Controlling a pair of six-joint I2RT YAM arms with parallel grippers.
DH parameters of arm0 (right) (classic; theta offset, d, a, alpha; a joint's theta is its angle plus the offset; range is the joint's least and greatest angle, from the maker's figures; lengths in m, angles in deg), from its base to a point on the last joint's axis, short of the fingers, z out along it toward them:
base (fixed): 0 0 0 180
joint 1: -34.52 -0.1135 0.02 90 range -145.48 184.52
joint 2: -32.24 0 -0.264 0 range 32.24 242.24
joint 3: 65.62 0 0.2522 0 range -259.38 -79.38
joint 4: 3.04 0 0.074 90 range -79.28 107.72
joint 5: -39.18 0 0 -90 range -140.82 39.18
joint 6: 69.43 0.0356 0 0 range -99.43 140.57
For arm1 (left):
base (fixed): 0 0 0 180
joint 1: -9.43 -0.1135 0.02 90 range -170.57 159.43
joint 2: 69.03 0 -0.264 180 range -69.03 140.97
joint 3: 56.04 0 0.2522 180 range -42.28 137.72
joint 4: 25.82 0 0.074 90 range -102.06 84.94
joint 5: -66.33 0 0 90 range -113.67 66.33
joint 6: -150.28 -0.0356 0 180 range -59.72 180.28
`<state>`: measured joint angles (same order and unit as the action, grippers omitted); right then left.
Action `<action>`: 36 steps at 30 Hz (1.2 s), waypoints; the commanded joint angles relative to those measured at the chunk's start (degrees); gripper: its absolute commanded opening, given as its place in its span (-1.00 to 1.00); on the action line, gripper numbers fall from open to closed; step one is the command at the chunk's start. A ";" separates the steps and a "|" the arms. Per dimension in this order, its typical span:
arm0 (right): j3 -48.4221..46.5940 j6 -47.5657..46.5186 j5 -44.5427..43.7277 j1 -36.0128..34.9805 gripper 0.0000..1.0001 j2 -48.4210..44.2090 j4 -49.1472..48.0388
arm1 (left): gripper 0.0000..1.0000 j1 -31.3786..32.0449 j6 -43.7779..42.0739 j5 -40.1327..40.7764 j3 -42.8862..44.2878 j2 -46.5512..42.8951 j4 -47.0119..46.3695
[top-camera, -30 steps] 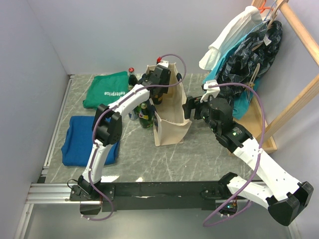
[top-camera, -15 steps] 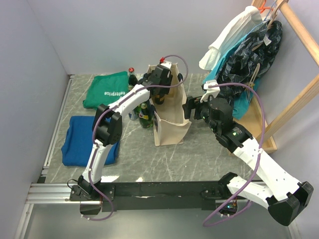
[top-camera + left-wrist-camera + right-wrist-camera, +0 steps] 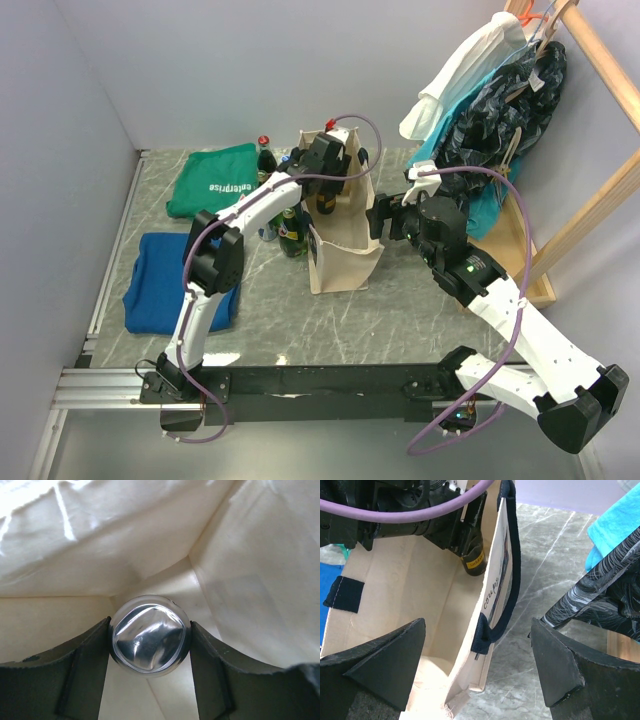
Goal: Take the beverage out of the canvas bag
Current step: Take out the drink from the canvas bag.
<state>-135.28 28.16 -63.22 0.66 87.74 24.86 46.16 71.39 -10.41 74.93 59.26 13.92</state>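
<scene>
Left wrist shows left gripper [image 3: 150, 631] pinching the bottle [image 3: 149, 639] between its fingers by the slick top, likely heavy, breakable glass; right gripper [image 3: 477, 630] wide.

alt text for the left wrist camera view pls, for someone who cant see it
The left end effector grips a shiny silver bottle cap between its two dark fingers, seen from directly above. All around is the cream inside of the canvas bag, its walls meeting in a corner behind the cap.

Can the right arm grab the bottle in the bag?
Probably not: the left tool grips the dark glass bottle and fills the back of the cream canvas bag's mouth; the right tool sits open by its side wall.
</scene>
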 commanded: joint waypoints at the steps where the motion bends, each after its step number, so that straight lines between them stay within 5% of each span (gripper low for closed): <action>1: 0.00 -0.48 -0.34 -0.06 0.83 -0.13 -2.18 | -0.98 1.24 0.66 -3.32 -0.49 -5.15 -1.63; 11: 0.09 -0.48 -0.08 -0.15 0.82 -0.22 -2.35 | -0.96 1.85 1.01 -5.61 -1.46 -4.72 -1.72; 17: 0.09 -0.48 -0.16 -0.06 0.83 -0.13 -2.35 | -0.43 2.12 1.01 -4.73 -0.31 -3.92 0.21; 30: -0.09 -0.48 -0.17 -0.15 0.83 0.04 -2.09 | -0.07 2.12 1.72 -4.12 -0.31 -2.61 2.41; 36: -0.09 -0.39 -0.08 -0.15 0.82 0.13 -2.09 | 0.28 2.12 1.63 -3.41 -0.05 -2.26 2.94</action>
<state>-135.28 28.16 -63.22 0.66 87.74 24.83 47.30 71.83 -12.49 73.86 58.45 14.34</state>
